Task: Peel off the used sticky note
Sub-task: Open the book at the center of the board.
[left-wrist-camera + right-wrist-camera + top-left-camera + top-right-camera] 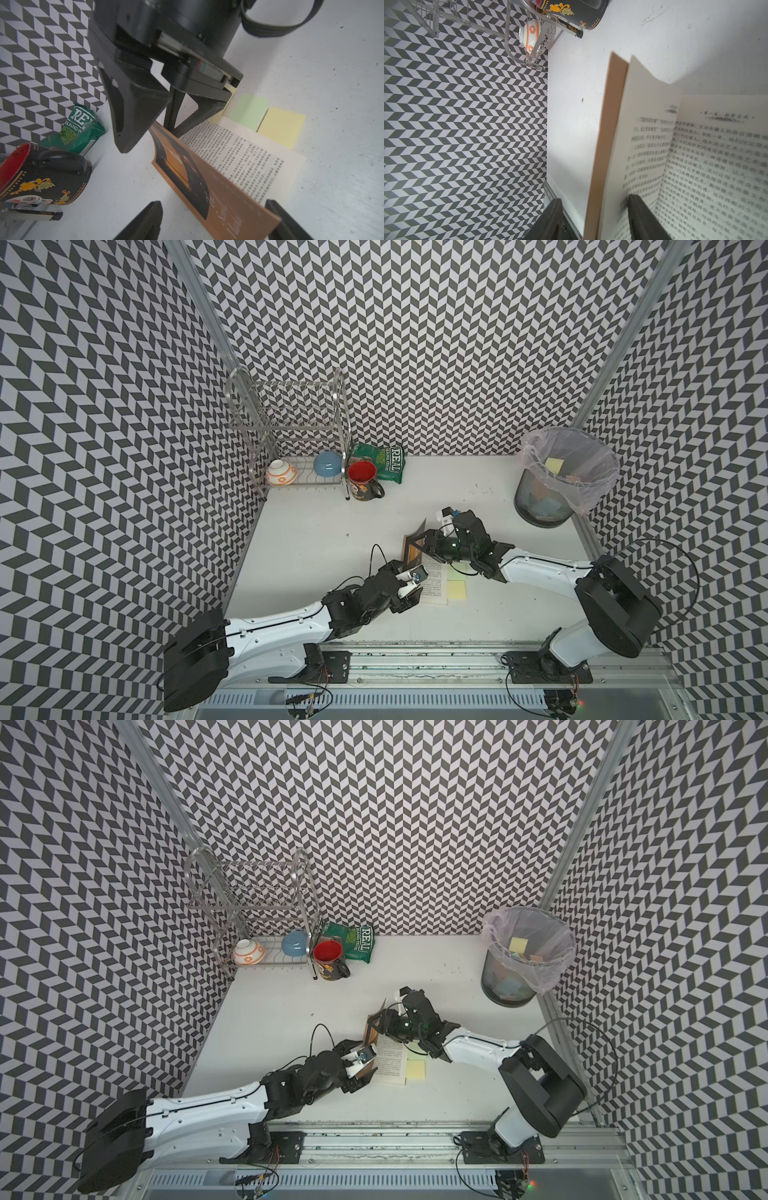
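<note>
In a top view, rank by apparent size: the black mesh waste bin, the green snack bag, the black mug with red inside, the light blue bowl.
1. black mesh waste bin
2. green snack bag and black mug with red inside: too alike to rank
3. light blue bowl

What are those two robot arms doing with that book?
They're working on a book on the table. Its cover is lifted, and sticky notes poke out from the pages. The right gripper has its jaws open around the cover's far end, and the left gripper has its jaws open around the near end. No note is being peeled yet. Old notes lie in the bin.
</note>
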Robot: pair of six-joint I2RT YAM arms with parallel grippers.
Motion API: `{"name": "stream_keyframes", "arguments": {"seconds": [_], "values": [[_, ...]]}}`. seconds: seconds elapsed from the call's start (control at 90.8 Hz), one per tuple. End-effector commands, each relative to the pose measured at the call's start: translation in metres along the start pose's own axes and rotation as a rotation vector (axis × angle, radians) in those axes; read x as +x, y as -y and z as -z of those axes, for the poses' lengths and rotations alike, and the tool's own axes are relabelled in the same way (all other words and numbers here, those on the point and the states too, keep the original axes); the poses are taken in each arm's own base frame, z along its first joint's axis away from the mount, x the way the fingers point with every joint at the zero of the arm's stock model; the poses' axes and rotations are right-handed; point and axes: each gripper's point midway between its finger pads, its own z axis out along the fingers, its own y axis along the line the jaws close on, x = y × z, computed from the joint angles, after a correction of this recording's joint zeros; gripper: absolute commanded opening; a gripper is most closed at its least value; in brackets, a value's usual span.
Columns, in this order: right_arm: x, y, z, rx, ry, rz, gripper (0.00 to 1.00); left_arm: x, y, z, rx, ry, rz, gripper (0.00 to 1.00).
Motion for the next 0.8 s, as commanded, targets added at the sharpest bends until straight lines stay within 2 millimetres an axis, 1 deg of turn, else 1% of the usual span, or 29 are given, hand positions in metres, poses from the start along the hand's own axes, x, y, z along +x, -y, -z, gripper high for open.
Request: {"name": "stream_keyframes", "arguments": {"seconds": [0.0, 0.099, 0.22, 0.275, 0.386, 0.529, 0.584, 0.65, 0.793], "values": [[-0.008, -0.023, 0.001, -0.052, 0.034, 0.03, 0.54, -0.003, -0.008, 0.003, -0.035, 0.008, 0.013, 0.72], [-0.009, -0.024, 0.0, -0.048, 0.036, 0.036, 0.54, -0.005, -0.011, 0.005, -0.04, 0.008, 0.009, 0.57], [-0.009, -0.026, -0.002, -0.045, 0.036, 0.038, 0.54, -0.005, -0.014, 0.005, -0.051, 0.004, 0.009, 0.45], [-0.009, -0.026, -0.003, -0.042, 0.035, 0.04, 0.54, -0.005, -0.015, 0.005, -0.053, 0.002, 0.011, 0.4], [-0.01, -0.026, -0.003, -0.035, 0.04, 0.045, 0.54, -0.004, -0.016, 0.005, -0.056, 0.0, 0.016, 0.33], [-0.011, -0.025, -0.003, -0.027, 0.045, 0.052, 0.54, -0.003, -0.019, 0.004, -0.063, -0.008, 0.026, 0.2], [-0.011, -0.025, -0.003, -0.024, 0.046, 0.055, 0.54, -0.003, -0.021, 0.004, -0.067, -0.014, 0.034, 0.12], [-0.011, -0.025, -0.002, -0.02, 0.048, 0.057, 0.54, -0.002, -0.024, 0.002, -0.071, -0.024, 0.045, 0.0], [-0.014, -0.025, 0.0, -0.002, 0.058, 0.072, 0.54, 0.001, -0.033, 0.0, -0.079, -0.042, 0.081, 0.0]]}}
